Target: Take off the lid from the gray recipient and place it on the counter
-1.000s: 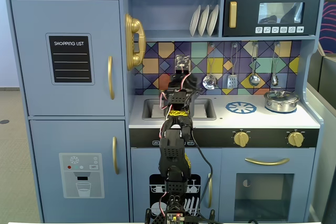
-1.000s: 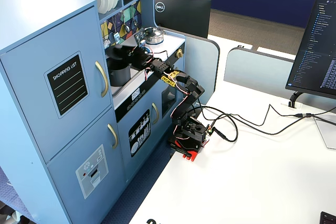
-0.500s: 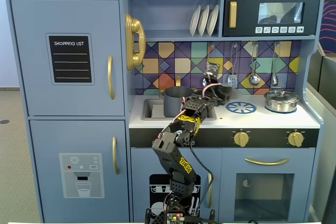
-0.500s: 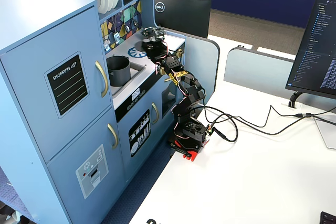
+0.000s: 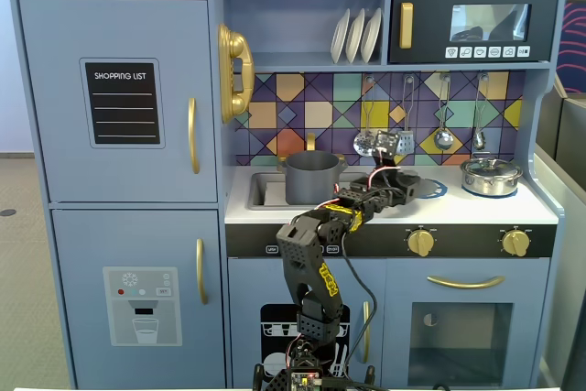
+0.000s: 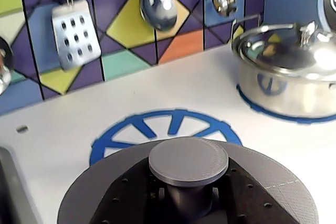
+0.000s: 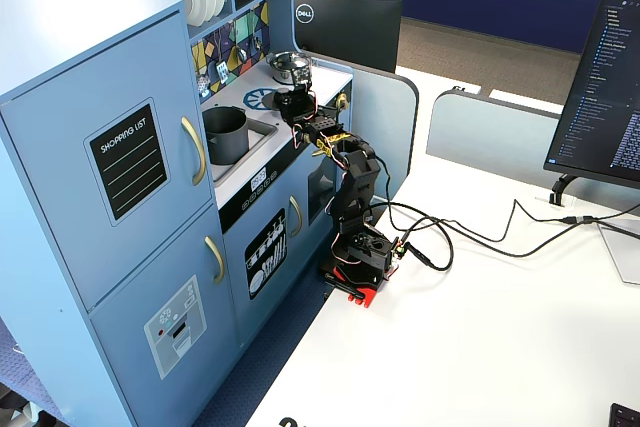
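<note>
In the wrist view the lid (image 6: 189, 182) fills the bottom of the picture, a dark gray disc with its round knob in the middle. The gripper (image 5: 396, 182) holds this lid; its black fingers are in view above the disc, closed around the stem of the knob from both sides. Whether the lid touches the surface or hangs just above it, I cannot tell. Under and behind the lid is the white counter (image 6: 173, 98) with the blue burner print (image 6: 157, 127) partly covered by the disc. To the right on the counter stands a shiny silver pot (image 6: 291, 77) with its own lid on. Behind, on the colored tile wall, hang a slotted spatula (image 6: 74, 32) and a ladle (image 6: 157, 9).

In a fixed view from the front, the gray recipient (image 5: 312, 178) stands open in the sink at the left of the burner, well apart from the lid (image 5: 410, 181)
</note>
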Robot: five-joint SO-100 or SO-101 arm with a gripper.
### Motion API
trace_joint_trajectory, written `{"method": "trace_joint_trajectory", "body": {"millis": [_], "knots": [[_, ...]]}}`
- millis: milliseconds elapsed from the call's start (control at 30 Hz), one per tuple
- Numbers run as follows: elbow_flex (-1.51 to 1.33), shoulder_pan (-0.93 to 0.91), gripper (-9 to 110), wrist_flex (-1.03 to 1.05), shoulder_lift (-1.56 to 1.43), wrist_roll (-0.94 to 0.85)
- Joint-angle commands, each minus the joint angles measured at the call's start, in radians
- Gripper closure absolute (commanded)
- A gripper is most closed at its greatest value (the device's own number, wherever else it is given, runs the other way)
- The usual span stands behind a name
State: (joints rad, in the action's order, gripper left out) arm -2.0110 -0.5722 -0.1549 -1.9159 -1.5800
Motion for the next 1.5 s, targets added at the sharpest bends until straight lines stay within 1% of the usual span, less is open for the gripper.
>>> {"method": "trace_joint_trajectory", "body": {"millis": [0, 300, 633, 667, 800, 900, 1000, 1233, 1300, 1400, 1467], "knots": [[0.015, -0.008, 102, -0.074, 0.029, -0.015], [0.003, -0.015, 102, -0.133, 0.104, -0.026], [-0.066, -0.009, 102, -0.207, 0.123, -0.031], [-0.074, -0.009, 99, -0.222, 0.123, -0.018], [-0.081, -0.018, 80, -0.258, 0.117, 0.002], [-0.078, -0.031, 72, -0.267, 0.104, -0.015], [-0.072, -0.041, 70, -0.268, 0.083, -0.017], [-0.028, -0.051, 71, -0.278, 0.015, 0.002], [-0.012, -0.044, 72, -0.244, -0.034, 0.011], [-0.012, -0.038, 74, -0.138, -0.153, 0.038], [-0.04, -0.021, 79, 0.037, -0.304, 0.084]]}}
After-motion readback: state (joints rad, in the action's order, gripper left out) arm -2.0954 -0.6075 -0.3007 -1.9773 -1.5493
